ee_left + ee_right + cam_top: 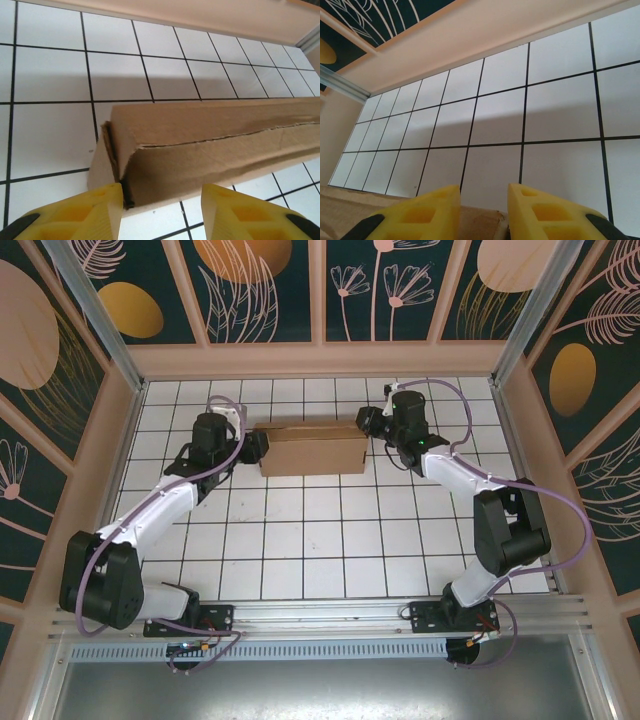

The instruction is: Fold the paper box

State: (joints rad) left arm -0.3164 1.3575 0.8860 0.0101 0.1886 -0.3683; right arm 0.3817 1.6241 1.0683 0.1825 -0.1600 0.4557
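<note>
Arms stretched forward, left gripper [259, 447] and right gripper [365, 424] flank the paper box [312, 448]

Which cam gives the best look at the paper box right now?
Top external: the whole paper box is visible in outline, lying on the tiled table. Left wrist shows one end close up, with a ragged seam along its side. Right wrist catches a strip of cardboard at the bottom edge.

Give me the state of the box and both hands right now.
paper box: not yet fully closed, lying flat, front seam a little uneven near its left end.
left hand: open, fingers apart at the box's left end.
right hand: open, fingers apart over the box's right end.
</note>
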